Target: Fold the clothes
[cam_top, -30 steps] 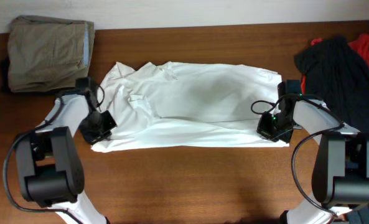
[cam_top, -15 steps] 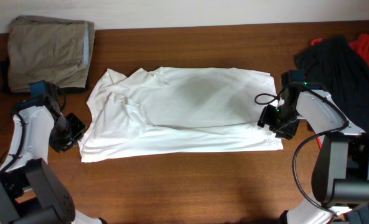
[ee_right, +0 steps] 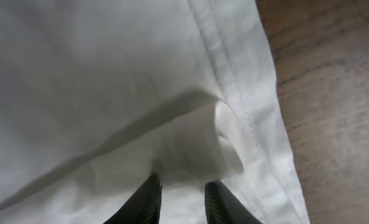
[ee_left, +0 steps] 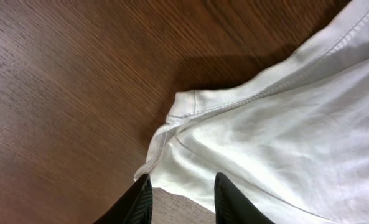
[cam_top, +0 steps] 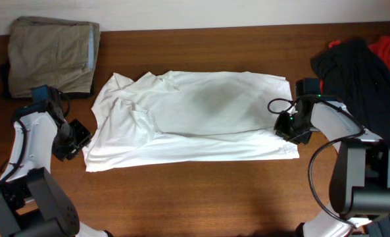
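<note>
Brown wood-grain table point(cam_top: 195, 191) fills your overhead view, and the white shirt point(cam_top: 201, 112) lies flat across its middle. The shirt's long axis runs left to right. Its rumpled, creased end points left and its straighter edge points right. Khaki trousers point(cam_top: 50, 56) sit folded beyond the shirt's far left corner, apart from it. A black and red heap of garments point(cam_top: 359, 66) lies off the shirt's right end. Your left gripper point(cam_top: 76, 137) sits just beside the shirt's near left corner, and your right gripper point(cam_top: 288, 126) is over the shirt's right edge.

From your left wrist, the shirt point(ee_left: 284, 137) fills the right side, and its seamed corner curls up off the table point(ee_left: 66, 81). Your left gripper point(ee_left: 178, 199) has its fingers standing apart, with the corner's edge showing in the gap. Nothing is clamped.

From your right wrist, the shirt point(ee_right: 97, 74) covers nearly everything. A double-stitched hem runs beside a strip of bare table point(ee_right: 333, 93). A raised fold of cloth bunches just ahead of your right gripper point(ee_right: 183, 200). Its fingers stand narrowly apart with white cloth between them, but you cannot tell whether they pinch it.
</note>
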Tool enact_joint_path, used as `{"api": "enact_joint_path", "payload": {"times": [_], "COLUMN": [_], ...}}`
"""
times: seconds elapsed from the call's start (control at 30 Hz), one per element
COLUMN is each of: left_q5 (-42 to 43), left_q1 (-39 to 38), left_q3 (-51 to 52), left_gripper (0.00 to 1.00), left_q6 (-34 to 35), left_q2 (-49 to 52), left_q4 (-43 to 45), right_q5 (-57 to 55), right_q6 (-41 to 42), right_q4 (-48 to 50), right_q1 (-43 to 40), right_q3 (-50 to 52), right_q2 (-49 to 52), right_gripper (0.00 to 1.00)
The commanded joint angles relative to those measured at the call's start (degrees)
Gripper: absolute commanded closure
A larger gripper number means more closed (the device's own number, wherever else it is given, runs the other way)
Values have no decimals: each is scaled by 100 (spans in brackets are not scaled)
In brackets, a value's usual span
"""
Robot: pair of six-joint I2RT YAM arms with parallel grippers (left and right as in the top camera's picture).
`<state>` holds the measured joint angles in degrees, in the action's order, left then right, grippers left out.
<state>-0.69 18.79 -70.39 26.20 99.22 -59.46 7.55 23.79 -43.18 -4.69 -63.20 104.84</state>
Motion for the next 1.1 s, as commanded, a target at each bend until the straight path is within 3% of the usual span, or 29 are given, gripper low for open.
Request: {"api": "enact_joint_path", "payload": {"times": [0.0, 0.3, 0.37, 0.43, 0.47, 0.5, 0.57, 0.6, 0.63, 0.7, 0.87, 1.07], "left_q5": [-11, -9, 4, 48, 184, 382, 990, 992, 992, 992, 990, 990], "left_q1": [7, 7, 7, 7, 7, 7, -131, -304, -651, -1495, -2605, -2776], "left_q3": [9, 9, 9, 9, 9, 7, 7, 7, 7, 7, 7, 9], "left_gripper": [67, 67, 67, 68, 74, 80, 92, 96, 99, 98, 66, 64], "left_q6": [11, 11, 11, 7, 7, -61, -407, -444, -629, -656, -651, -590], "left_q2": [-57, -57, -57, -57, -57, -61, -184, -295, -452, -516, -516, -299], "left_q4": [20, 28, 26, 26, 46, 92, 168, 177, 245, 439, 828, 955], "right_q5": [-50, 0, 293, 304, 299, 374, 1770, 2277, 2444, 2004, 1274, 1346], "right_q6": [74, 92, 46, -118, -258, -267, -1056, -1327, -1792, -1781, -804, -673], "right_q4": [256, 1714, 1416, 619, 44, -341, -874, -1064, -1502, -1585, -942, -581], "right_q1": [17, -2, -138, -289, -295, -284, -269, -225, 31, 592, 1478, 1561], "right_q3": [42, -90, -776, -1705, -2151, -2361, -2455, -2422, -2409, -2175, -1209, -518], "right_q2": [125, 118, 76, 63, 63, 63, 63, 66, 66, 66, 76, 90], "right_gripper": [73, 72, 59, 31, 28, 29, 32, 44, 65, 79, 78, 78]}}
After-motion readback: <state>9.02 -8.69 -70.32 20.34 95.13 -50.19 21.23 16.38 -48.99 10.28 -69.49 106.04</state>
